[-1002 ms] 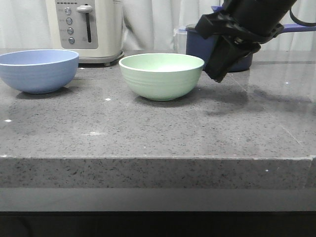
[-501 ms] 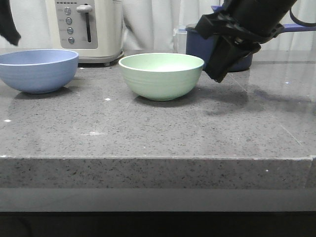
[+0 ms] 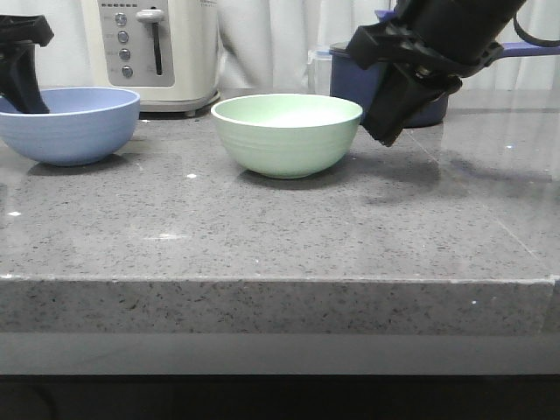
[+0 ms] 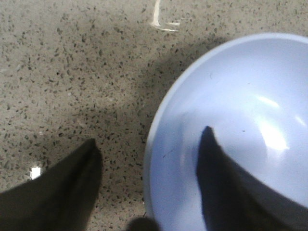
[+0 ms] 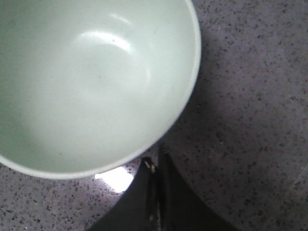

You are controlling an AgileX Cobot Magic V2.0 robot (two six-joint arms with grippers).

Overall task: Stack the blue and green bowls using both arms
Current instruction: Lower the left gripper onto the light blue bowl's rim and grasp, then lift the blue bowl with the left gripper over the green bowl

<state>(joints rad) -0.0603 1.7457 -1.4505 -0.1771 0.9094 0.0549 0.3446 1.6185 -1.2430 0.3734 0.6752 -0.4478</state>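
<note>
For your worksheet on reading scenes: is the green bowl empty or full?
Empty: the right wrist view shows the green bowl's bare pale inside.

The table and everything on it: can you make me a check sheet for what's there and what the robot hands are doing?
Surface: grey speckled stone table.
Job's things: blue bowl and green bowl sit apart, both empty.
Clutter: toaster and dark blue pot behind.
Grippers: left gripper open, fingers straddling the blue bowl's rim; right gripper shut, beside the green bowl.
Cables: black cable by the right arm.
Surroundings: white curtain.
</note>
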